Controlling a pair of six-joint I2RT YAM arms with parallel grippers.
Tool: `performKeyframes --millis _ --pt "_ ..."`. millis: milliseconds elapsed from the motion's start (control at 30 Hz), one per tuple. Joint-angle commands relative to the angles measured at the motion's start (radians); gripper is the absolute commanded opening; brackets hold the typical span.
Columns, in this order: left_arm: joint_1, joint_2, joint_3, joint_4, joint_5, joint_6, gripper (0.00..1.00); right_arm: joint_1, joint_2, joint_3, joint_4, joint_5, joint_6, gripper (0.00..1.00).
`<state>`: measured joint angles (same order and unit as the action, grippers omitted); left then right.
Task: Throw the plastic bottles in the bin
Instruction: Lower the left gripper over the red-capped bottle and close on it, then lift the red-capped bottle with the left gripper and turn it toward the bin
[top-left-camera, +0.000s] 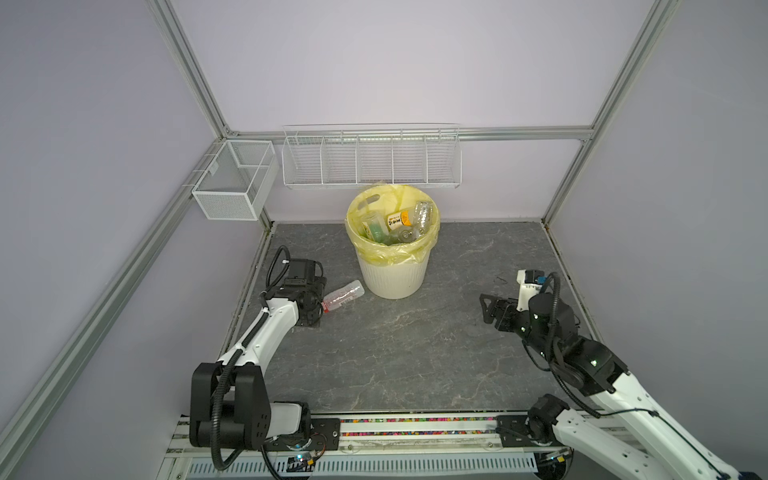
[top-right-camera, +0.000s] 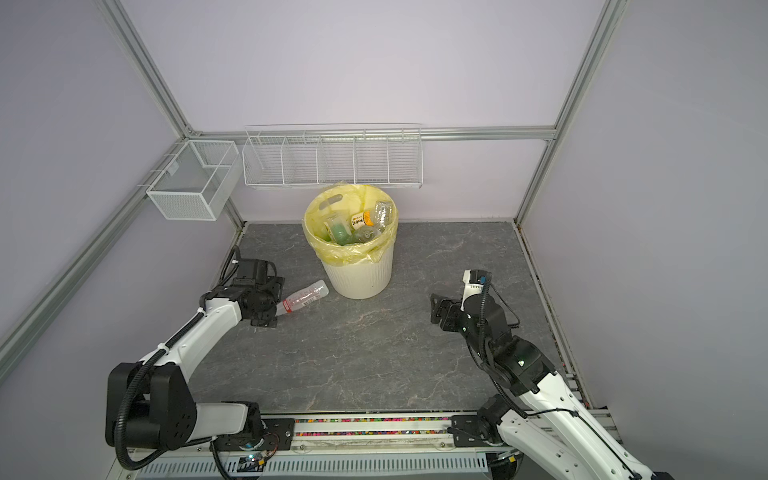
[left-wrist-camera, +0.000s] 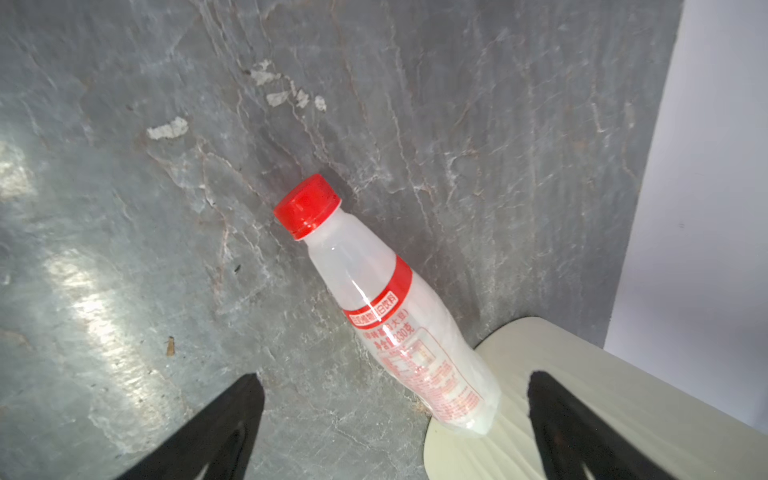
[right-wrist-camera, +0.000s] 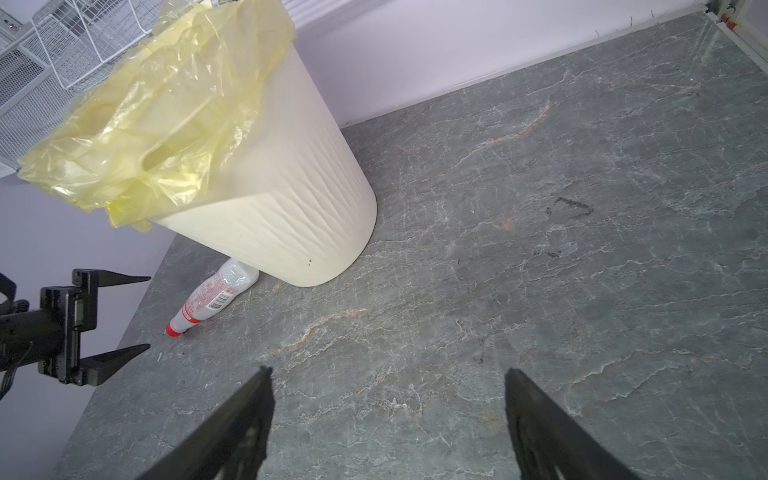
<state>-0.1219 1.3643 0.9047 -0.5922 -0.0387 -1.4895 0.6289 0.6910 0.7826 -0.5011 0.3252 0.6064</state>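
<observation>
Left end effector (right-wrist-camera: 147, 311) is spread wide and grips nothing, its tips just short of the red cap (left-wrist-camera: 306, 205) of a clear plastic bottle (top-left-camera: 344, 295) with a red-and-white label. That bottle lies on its side on the grey stone-patterned surface (top-left-camera: 415, 353), its base against the foot of the bin (top-left-camera: 392, 278) and its cap pointing away from it. The bin, cream-white and ribbed, stands upright near the back wall, lined with a translucent yellow bag (right-wrist-camera: 166, 124) folded over its rim (several bottles (top-left-camera: 395, 226) are already heaped inside, one greenish, one with a yellow label). Well apart on the other side, the right end effector (top-left-camera: 484, 308) hangs over bare surface, likewise wide open and empty. Two white wire baskets (top-left-camera: 370, 158) hang on the walls behind the bin.
</observation>
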Motion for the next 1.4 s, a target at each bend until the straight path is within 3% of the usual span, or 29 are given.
performKeyframes --millis 0,467,667,767,967,1167,1367 --pt "0.016 0.023 0.005 0.001 0.051 -0.062 0.99 -0.003 -0.015 -0.017 -0.007 0.018 0.023 0.88" --pt "0.042 0.095 -0.020 0.045 0.044 -0.127 0.99 -0.003 -0.028 -0.028 -0.013 0.029 0.035 0.88" --pt "0.045 0.178 0.005 0.087 0.115 -0.126 1.00 -0.004 -0.027 -0.031 -0.016 0.035 0.041 0.88" --pt "0.050 0.233 0.025 0.075 0.150 -0.115 0.87 -0.002 -0.030 -0.031 -0.017 0.039 0.043 0.88" --pt "0.054 0.253 -0.005 0.113 0.143 -0.139 0.75 -0.002 -0.078 -0.053 -0.023 0.072 0.058 0.88" --pt "0.056 0.251 -0.009 0.120 0.128 -0.142 0.72 -0.003 -0.114 -0.056 -0.037 0.103 0.058 0.88" --pt "0.057 0.280 -0.021 0.166 0.147 -0.127 0.58 -0.002 -0.112 -0.052 -0.042 0.106 0.058 0.88"
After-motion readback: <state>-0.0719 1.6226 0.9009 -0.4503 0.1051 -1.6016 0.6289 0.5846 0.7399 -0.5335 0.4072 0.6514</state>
